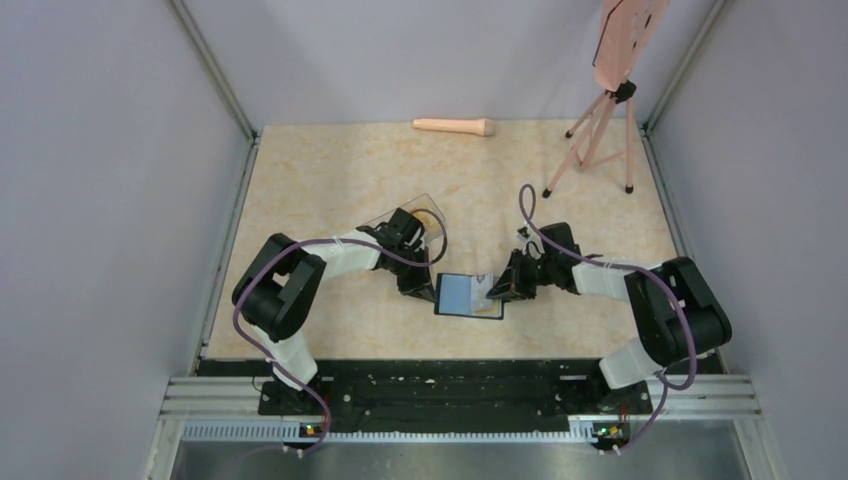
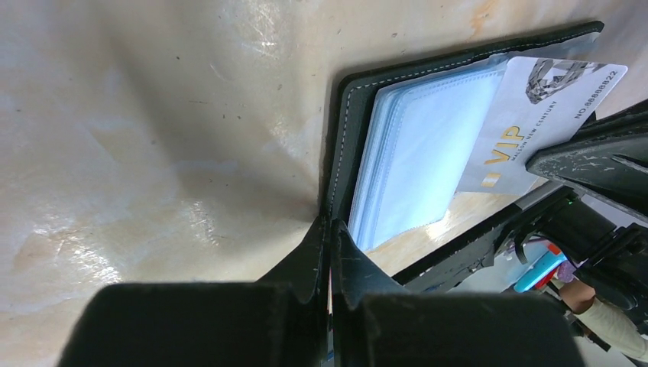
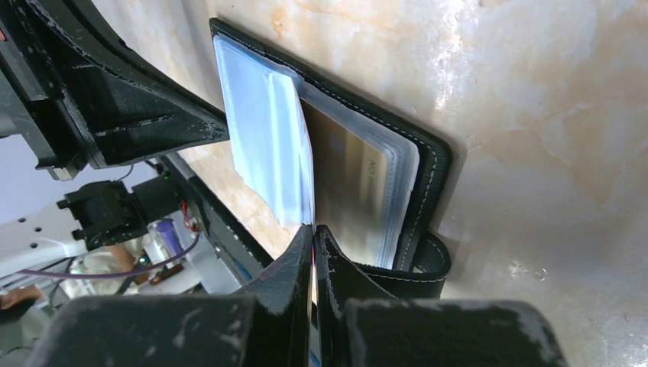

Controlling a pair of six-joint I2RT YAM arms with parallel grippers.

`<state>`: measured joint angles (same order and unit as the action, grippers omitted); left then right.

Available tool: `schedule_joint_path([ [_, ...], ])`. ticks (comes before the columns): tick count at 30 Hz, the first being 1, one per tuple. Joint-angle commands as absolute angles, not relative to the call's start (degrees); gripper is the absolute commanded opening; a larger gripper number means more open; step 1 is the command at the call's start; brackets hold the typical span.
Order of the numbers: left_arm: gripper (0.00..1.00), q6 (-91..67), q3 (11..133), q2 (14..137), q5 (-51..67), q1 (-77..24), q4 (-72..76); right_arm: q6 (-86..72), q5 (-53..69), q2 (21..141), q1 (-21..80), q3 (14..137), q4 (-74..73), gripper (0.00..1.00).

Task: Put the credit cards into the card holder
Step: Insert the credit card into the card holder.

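Observation:
The black card holder [image 1: 468,297] lies open at the table's middle, its blue-grey pockets [image 2: 428,145] up. My left gripper [image 1: 431,290] is shut on the left edge of its black cover [image 2: 340,138]; in the left wrist view the gripper [image 2: 330,226] pinches that edge. My right gripper [image 1: 498,291] is shut on a grey-white credit card [image 2: 539,107] printed "VIP", whose far end lies over the pockets. In the right wrist view the gripper [image 3: 313,229] holds the card edge-on [image 3: 304,145] between the pocket leaves of the holder [image 3: 432,176].
A clear plastic box [image 1: 412,211] with something yellow inside sits just behind the left gripper. A pink handle-like object [image 1: 455,126] lies at the far edge. A pink tripod [image 1: 600,130] stands at the back right. Grey walls enclose the table.

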<state>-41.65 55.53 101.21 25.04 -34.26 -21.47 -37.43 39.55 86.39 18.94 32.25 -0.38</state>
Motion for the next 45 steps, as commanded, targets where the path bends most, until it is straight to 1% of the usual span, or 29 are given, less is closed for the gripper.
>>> schedule_joint_path([
  [1,0.0,-41.8,56.7,102.4,25.8,-33.9,-22.2,-40.9,43.5,88.2,18.3,30.9,7.7,0.0],
  [10,0.0,-42.1,57.0,102.9,26.1,-33.9,-21.7,-43.2,45.8,90.9,19.3,31.4,11.7,0.0],
  [16,0.0,-42.2,57.4,102.4,25.0,-33.9,-22.7,-41.2,43.7,86.9,19.4,33.0,5.9,0.0],
  [19,0.01,-40.9,58.4,101.3,22.1,-33.9,-25.7,-39.1,42.4,85.6,19.4,34.8,1.6,0.0],
  [23,0.12,-38.5,60.6,99.0,17.0,-33.9,-30.6,-38.0,42.1,85.2,19.5,35.7,0.2,0.0],
  [26,0.2,-37.8,61.6,97.7,15.5,-33.9,-32.0,-37.8,42.2,85.7,19.5,35.5,0.3,0.0],
  [27,0.21,-37.8,61.7,97.7,15.7,-33.9,-31.9,-37.6,42.2,86.2,19.5,35.4,0.4,0.0],
  [31,0.2,-38.3,61.7,99.4,17.7,-33.9,-30.3,-36.5,41.8,87.7,19.5,34.7,1.0,0.0],
  [39,0.1,-39.1,61.2,102.6,20.9,-34.1,-27.5,-38.5,45.4,89.3,19.8,33.5,6.8,0.0],
  [45,0.06,-39.3,61.0,103.6,21.5,-34.0,-27.0,-38.5,46.6,90.8,20.4,32.6,8.3,0.0],
])
